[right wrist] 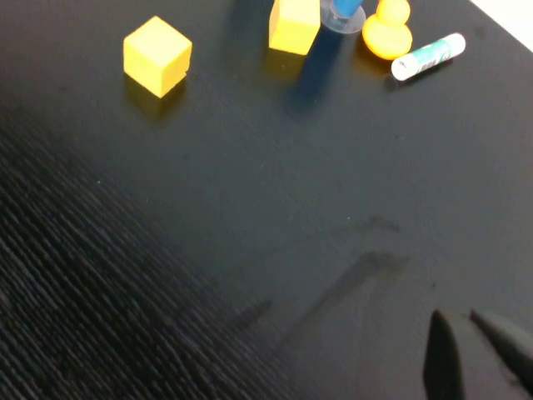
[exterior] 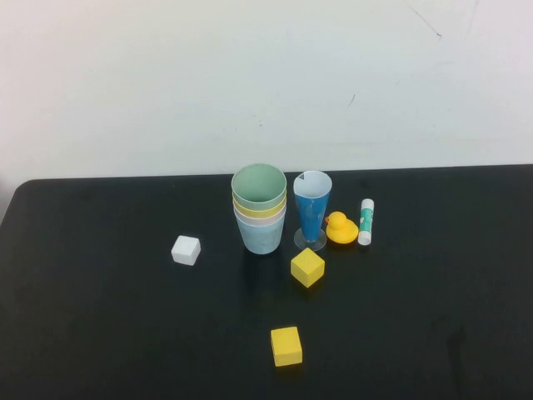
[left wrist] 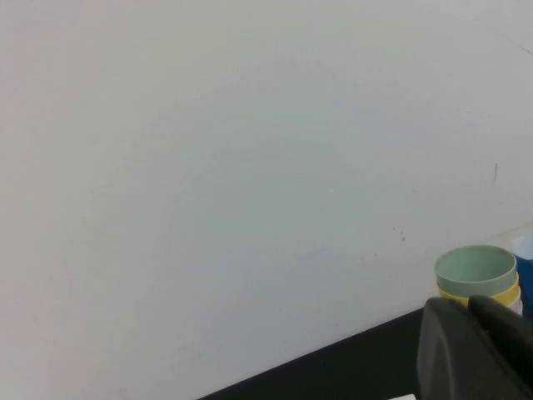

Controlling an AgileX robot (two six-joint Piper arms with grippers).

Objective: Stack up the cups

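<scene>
Nearest the camera on the black table [exterior: 100,333] lies a small yellow plastic cube [exterior: 286,346]. Going from left to right across the high view: a small white cube [exterior: 186,250]; then the 4 tapered pastel plastic cups [exterior: 260,209], nested upright in 1 stack, light blue at the base, pink and yellow rims above it, mint green on top. Just right of the stack and in front of it sits a second yellow cube [exterior: 307,267]. Next stands a tall narrow dark-blue cone glass [exterior: 312,211] on a clear foot, then a yellow rubber duck [exterior: 341,228] touching its right side, then a white glue stick [exterior: 366,222].

Neither arm shows in the high view. Each wrist view shows its own dark fingers pressed together, holding nothing: the left gripper [left wrist: 470,312] with the cup stack beyond it, the right gripper [right wrist: 468,327] above bare tabletop.
</scene>
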